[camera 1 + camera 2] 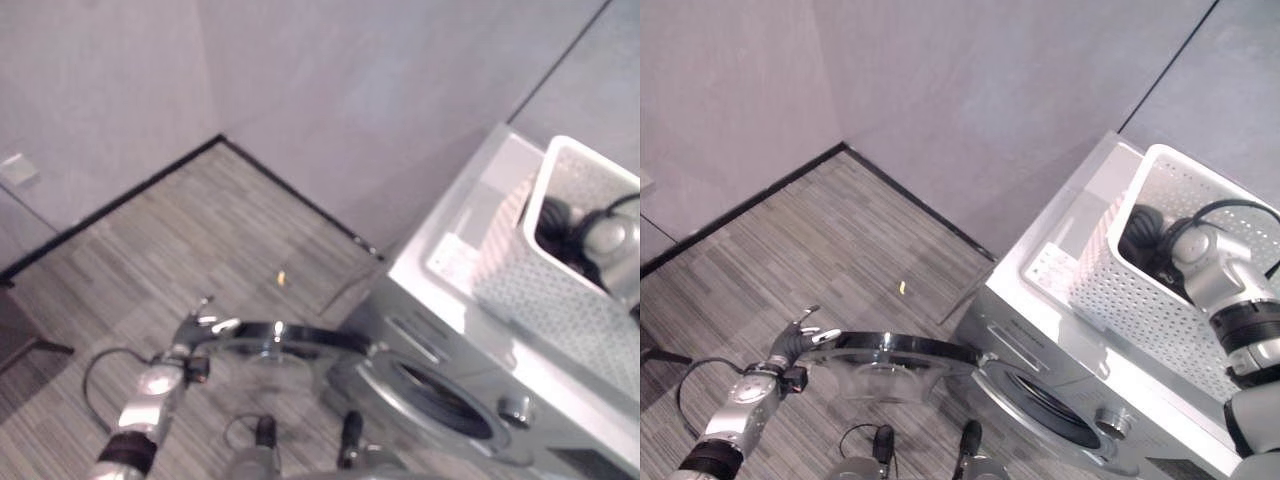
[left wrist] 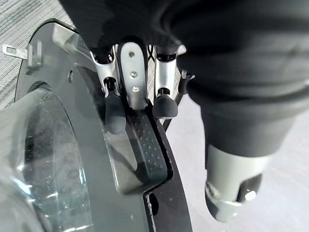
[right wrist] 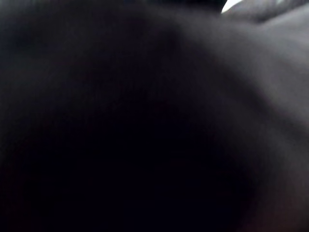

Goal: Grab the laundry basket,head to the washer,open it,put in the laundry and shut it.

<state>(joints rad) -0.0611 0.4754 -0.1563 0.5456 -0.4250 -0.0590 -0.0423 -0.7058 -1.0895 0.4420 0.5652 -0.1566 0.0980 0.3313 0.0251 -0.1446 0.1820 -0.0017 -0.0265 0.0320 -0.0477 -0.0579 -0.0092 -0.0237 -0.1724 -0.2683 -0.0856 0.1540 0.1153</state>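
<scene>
The silver washer [image 1: 1060, 290] stands at the right, and its round glass door [image 1: 890, 358] is swung wide open to the left, baring the drum opening [image 1: 1045, 400]. My left hand [image 1: 792, 343] rests open at the door's outer rim, its fingers [image 2: 133, 72] laid straight along the dark edge. A white perforated laundry basket [image 1: 1120, 300] sits on top of the washer. My right hand [image 1: 1168, 243] reaches down into the basket among dark laundry [image 1: 553, 225], which hides its fingers.
Grey plank floor [image 1: 200, 230] spreads to the left of the washer up to a wall corner with a black baseboard. A small yellow scrap [image 1: 902, 287] lies on the floor. A dark furniture leg [image 1: 30, 345] shows at the left edge.
</scene>
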